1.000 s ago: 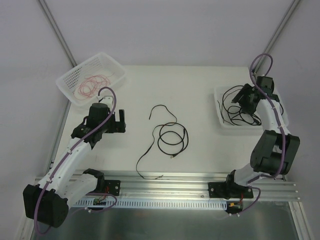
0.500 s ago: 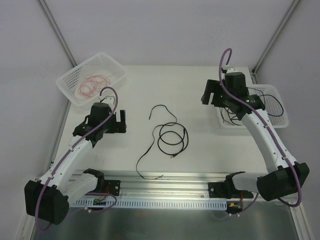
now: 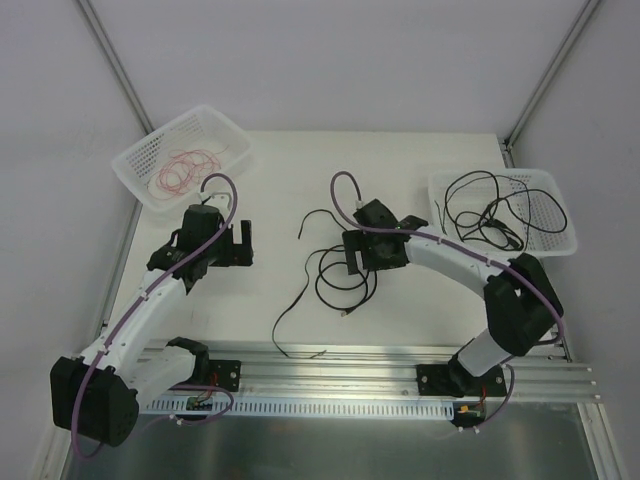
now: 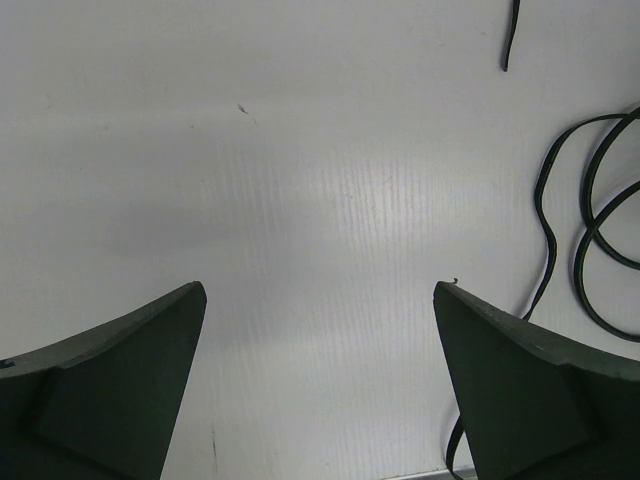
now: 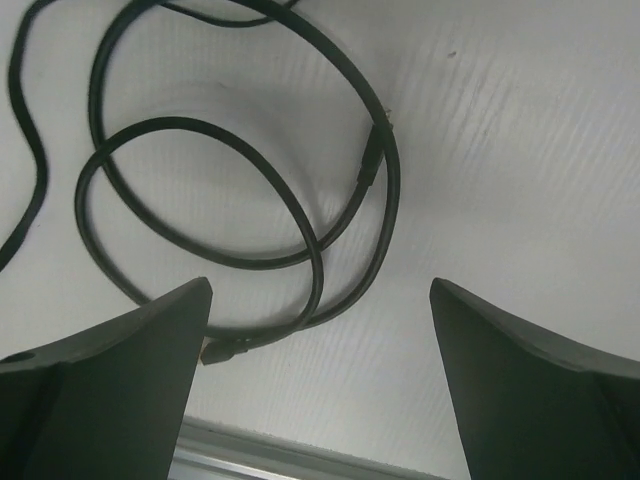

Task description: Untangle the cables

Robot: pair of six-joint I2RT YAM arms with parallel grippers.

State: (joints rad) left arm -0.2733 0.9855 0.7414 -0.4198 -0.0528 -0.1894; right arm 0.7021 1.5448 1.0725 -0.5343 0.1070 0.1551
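Note:
A black cable (image 3: 318,287) lies coiled in loose loops on the white table, with a tail running toward the front edge. My right gripper (image 3: 349,256) hovers open just above the coil. In the right wrist view the loops (image 5: 300,215) and a small connector (image 5: 225,350) lie between its open fingers (image 5: 120,370). My left gripper (image 3: 245,246) is open and empty over bare table, left of the coil. Part of the cable (image 4: 590,230) shows at the right of the left wrist view. Red cables (image 3: 185,165) lie in the left basket, more black cables (image 3: 485,210) in the right basket.
A white perforated basket (image 3: 135,160) sits at the back left and another (image 3: 562,215) at the right edge. An aluminium rail (image 3: 350,362) runs along the table's near edge. Grey frame posts stand at both back corners.
My right arm has swung from the right basket, where it left black cables, across to the middle of the table over the coiled cable. The left arm has not moved.

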